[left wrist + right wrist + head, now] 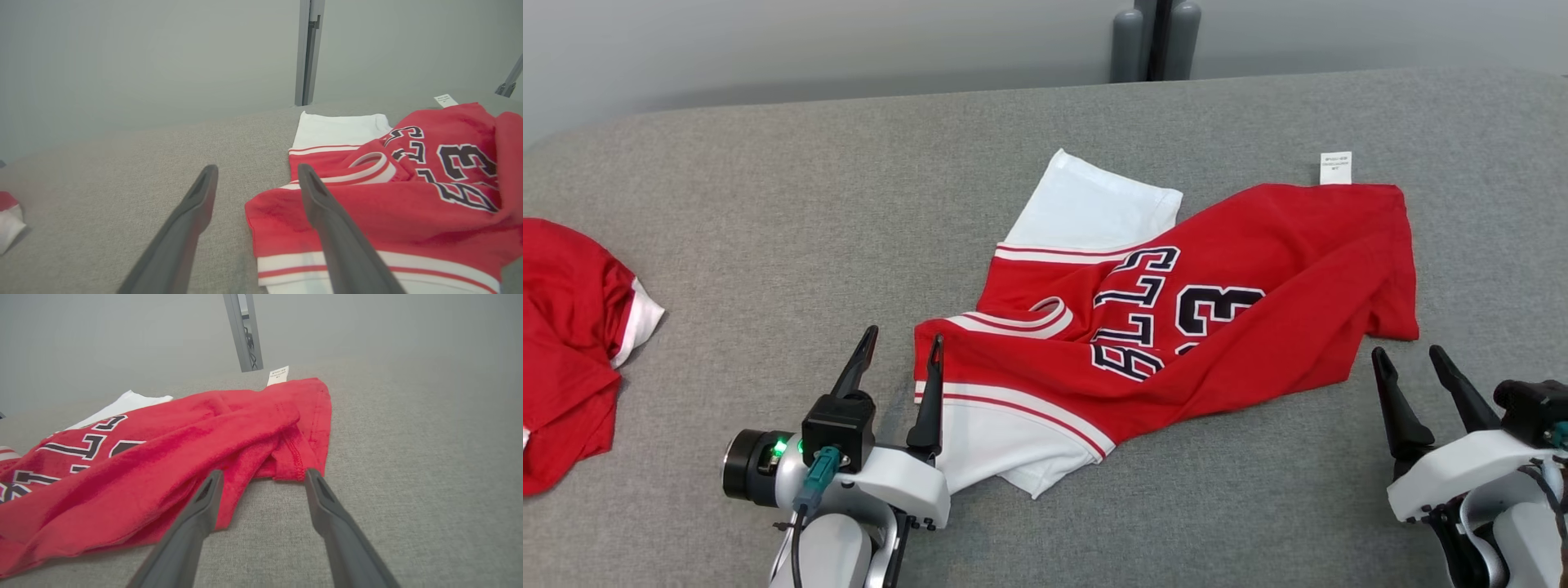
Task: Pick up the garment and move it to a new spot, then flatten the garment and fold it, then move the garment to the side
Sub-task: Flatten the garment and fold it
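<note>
The garment (1258, 269), a red jersey with white sleeves, striped trim, a "23" and a small white tag (1335, 167), lies rumpled in the middle of the grey surface. My left gripper (907, 343) stands open at its near left corner, one finger over the red shoulder edge, nothing between the fingers. In the left wrist view the garment (367, 204) lies right of the left gripper (257, 171). My right gripper (1409, 355) is open just off the garment's near right hem. The right wrist view shows the right gripper (261, 475) before the red hem (294, 457).
Another red garment with a white edge (568, 351) is heaped at the far left, a bit of it in the left wrist view (8, 216). A grey post (1156, 37) rises behind the padded grey surface (768, 204).
</note>
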Available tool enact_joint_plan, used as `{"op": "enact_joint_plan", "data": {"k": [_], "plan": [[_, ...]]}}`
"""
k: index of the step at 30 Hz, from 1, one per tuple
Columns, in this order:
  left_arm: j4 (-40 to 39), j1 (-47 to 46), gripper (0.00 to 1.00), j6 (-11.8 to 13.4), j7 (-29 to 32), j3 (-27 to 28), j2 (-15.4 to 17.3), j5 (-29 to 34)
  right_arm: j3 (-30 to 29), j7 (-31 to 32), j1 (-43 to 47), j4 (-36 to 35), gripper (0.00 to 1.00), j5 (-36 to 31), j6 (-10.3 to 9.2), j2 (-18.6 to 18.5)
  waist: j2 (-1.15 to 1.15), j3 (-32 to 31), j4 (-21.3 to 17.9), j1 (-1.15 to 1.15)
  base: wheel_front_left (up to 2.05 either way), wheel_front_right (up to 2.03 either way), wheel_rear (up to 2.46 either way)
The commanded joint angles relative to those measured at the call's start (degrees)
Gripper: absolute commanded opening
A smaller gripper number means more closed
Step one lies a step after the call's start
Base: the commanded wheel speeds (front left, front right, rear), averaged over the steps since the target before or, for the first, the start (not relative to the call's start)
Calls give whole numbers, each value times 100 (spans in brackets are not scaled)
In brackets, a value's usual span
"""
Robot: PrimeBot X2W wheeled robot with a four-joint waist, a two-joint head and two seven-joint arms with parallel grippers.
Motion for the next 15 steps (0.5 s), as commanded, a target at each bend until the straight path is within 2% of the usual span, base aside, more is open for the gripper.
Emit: {"op": "enact_joint_plan", "data": {"k": [1, 12, 13, 14, 15], "plan": [[-8, -46, 100, -2, -18, -3, 23, 0, 21, 45, -105, 107, 100, 70, -2, -11, 0, 31, 67, 0, 0, 0, 0], [-27, -144, 100, 48, -18, -33, 19, -27, 240, 246, -605, 923, 100, 643, -2, 53, 0, 279, 402, 0, 0, 0, 0], [-30, -149, 100, 51, -18, -34, 20, -28, 281, 254, -654, 1003, 77, 680, -2, 52, 0, 293, 415, 0, 0, 0, 0], [-31, -150, 100, 57, -18, -34, 20, -29, 325, 256, -701, 1065, 31, 709, -2, 53, 0, 303, 424, 0, 0, 0, 0], [-34, -149, 100, 61, -18, -28, 20, -31, 373, 250, -742, 1123, 0, 752, -2, 54, 0, 313, 426, 0, 0, 0, 0]]}}
